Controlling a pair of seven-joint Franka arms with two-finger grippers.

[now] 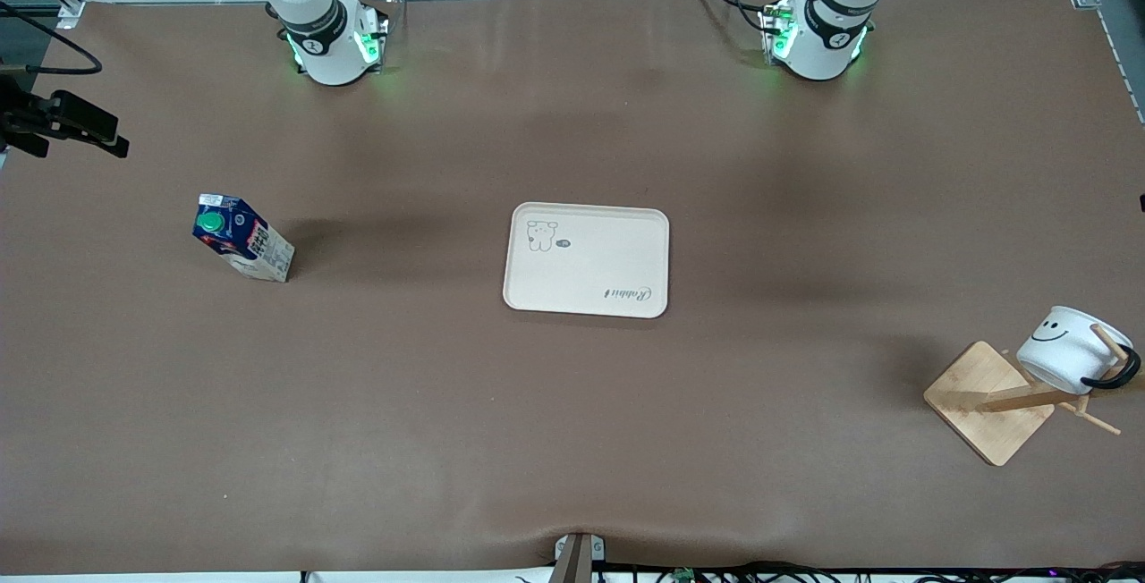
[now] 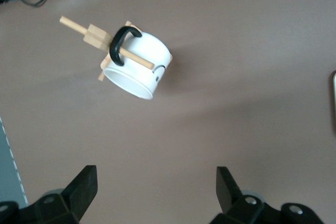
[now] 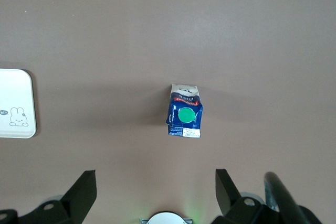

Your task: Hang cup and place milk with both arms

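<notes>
Cup (image 1: 1069, 350) lower right of front view, already hung on wooden rack (image 1: 988, 401). Milk (image 1: 243, 238) upright on worktop (image 1: 572, 440), mid-left; light, crushable, so I grip its lower flat sides gently. My left tool (image 2: 156, 192) and right tool (image 3: 156, 195) both apart, empty.

Light falls on my table (image 1: 572, 440) evenly and softly from above, with no harsh glare. Broad, faint shadows smear the brown top near my bases, whose green lamps tint the surface around them. The milk (image 1: 243, 239) throws a soft shadow toward the tray (image 1: 586, 259), and the cup (image 1: 1064, 349) and its rack (image 1: 988, 401) cast a dim one too. From my left wrist the cup (image 2: 137, 65) looks slightly blurred; my fingers (image 2: 81, 190) at the frame edge show soft and dark.
</notes>
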